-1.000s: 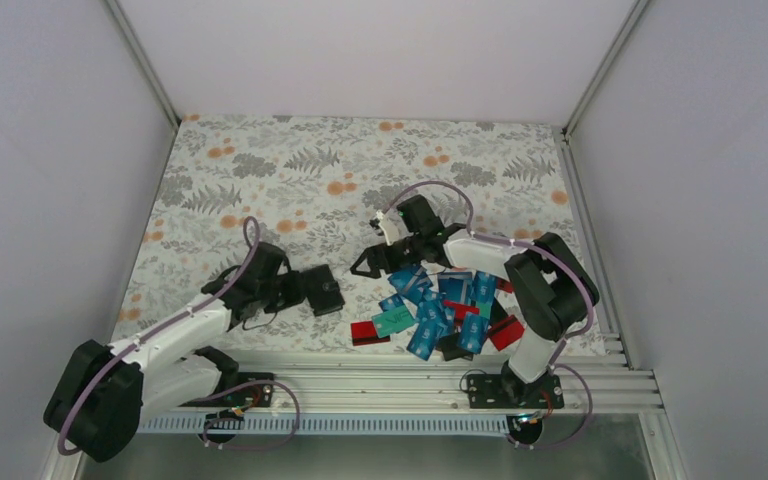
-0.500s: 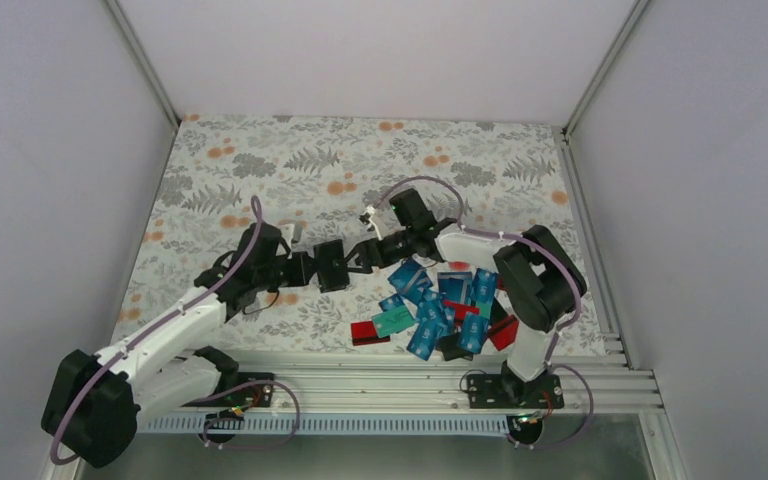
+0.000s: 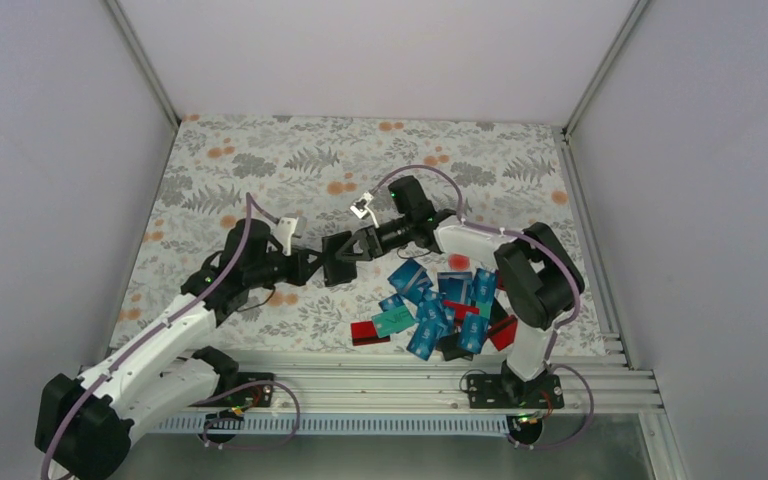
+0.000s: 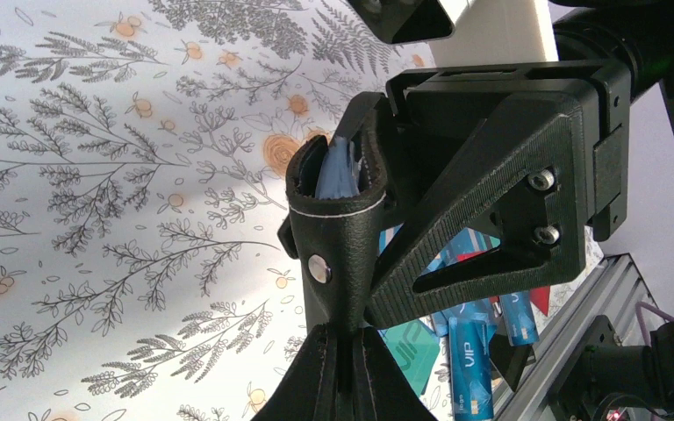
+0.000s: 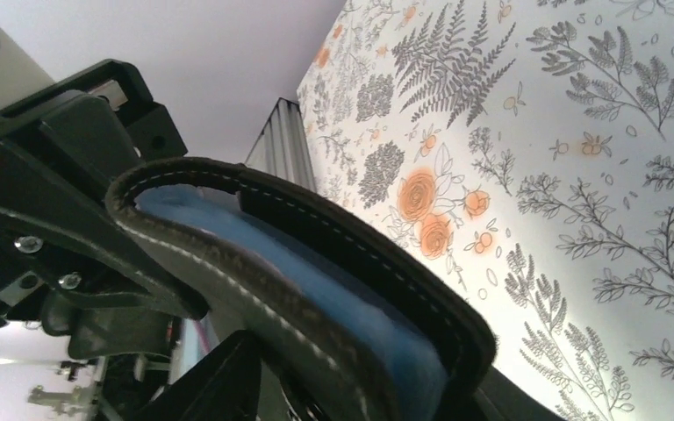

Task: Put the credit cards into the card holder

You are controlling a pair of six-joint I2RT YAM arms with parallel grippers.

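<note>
The card holder (image 4: 340,232) is black and leather-like, edged in white stitching, with a round metal stud and a blue lining showing in its gaping mouth. It hangs in the air above the table (image 3: 260,170), between the two arms. The left gripper (image 3: 316,264) pinches its other end. The right gripper (image 3: 350,246) has its ribbed black plastic fingers spread either side of the mouth. The credit cards (image 3: 438,305) lie heaped on the fern-and-flower cloth, the blue ones printed "VIP".
</note>
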